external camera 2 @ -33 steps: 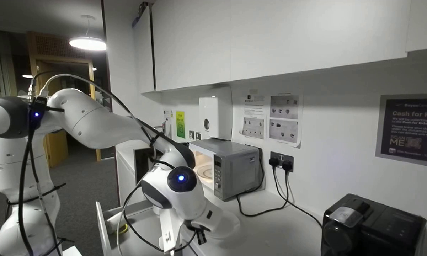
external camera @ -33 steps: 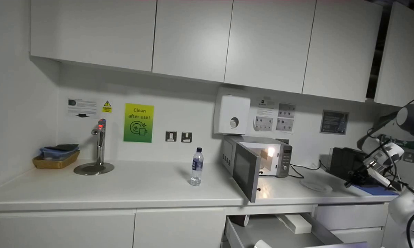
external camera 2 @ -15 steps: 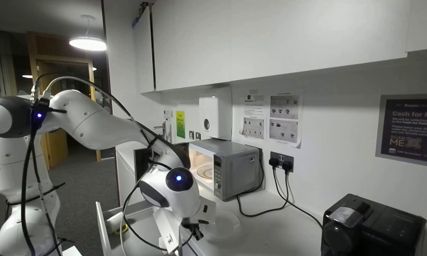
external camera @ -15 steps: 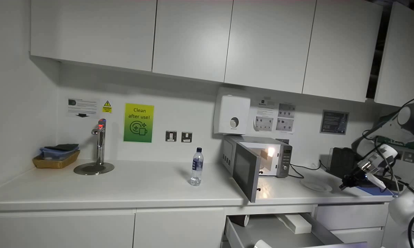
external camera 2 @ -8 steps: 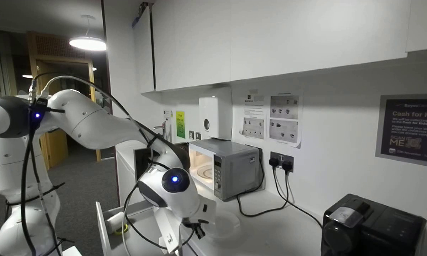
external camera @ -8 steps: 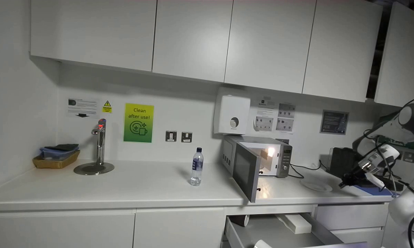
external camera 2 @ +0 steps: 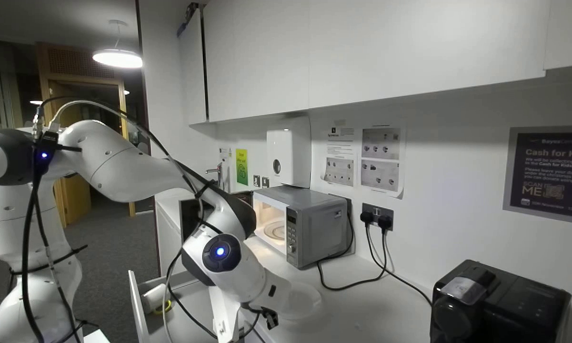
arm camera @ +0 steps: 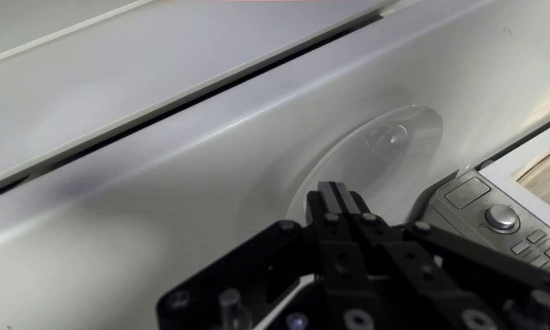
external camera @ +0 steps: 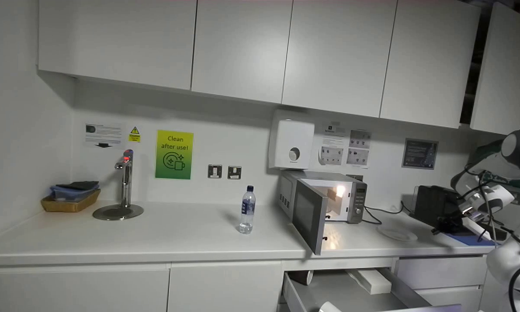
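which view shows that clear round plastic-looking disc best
The wrist view: the clear round disc is largest there, though the black two-fingered metal tool hides part. Both exterior views show it smaller and fainter.

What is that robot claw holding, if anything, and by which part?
Nothing is held: the black two-fingered metal gripper is shut, its fingertips together.

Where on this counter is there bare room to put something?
The widest free patch lies between the tap and the bottle; a smaller one, between the bottle and the open microwave door. Another lies between the translucent dish and the coffee machine. Around the dish it is crowded, with the microwave and shut gripper close.
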